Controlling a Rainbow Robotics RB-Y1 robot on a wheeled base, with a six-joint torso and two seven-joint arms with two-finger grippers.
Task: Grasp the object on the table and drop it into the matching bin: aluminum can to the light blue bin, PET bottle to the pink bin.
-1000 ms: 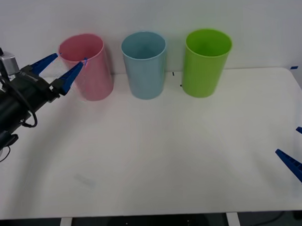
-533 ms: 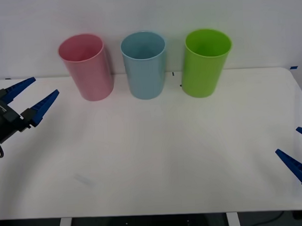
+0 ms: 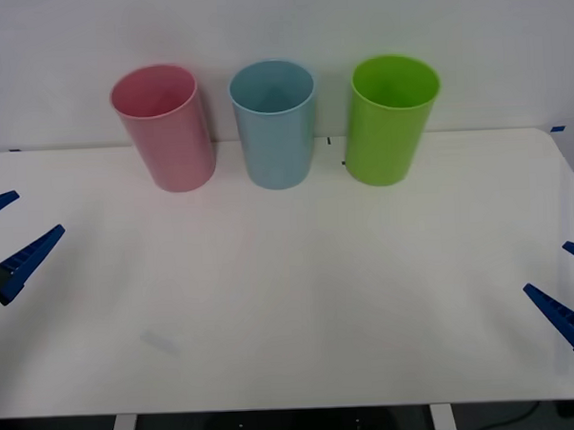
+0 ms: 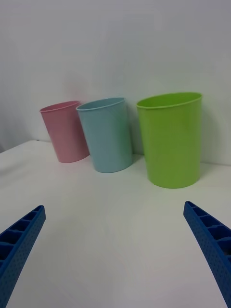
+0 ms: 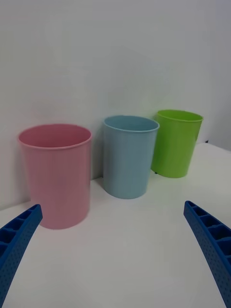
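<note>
My left claw [image 3: 10, 235] sat at the desk's [image 3: 300, 300] left edge, fingers spread, holding nothing; my right claw [image 3: 568, 288] waited at the right edge, spread and empty too; I could see no can on the desk, so the drop looked done; the pink bin [image 3: 165, 125], blue bin [image 3: 276, 120] and green bin [image 3: 389, 117] stood in a row at the back; next I needed a new thing to grab; I saw no writing anywhere.

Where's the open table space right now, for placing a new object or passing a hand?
The table is bare from the bins forward to its near edge, between the left end effector and right end effector, both open at the side edges. Crowded: the back row, with pink bin, light blue bin and green bin standing close together.
</note>
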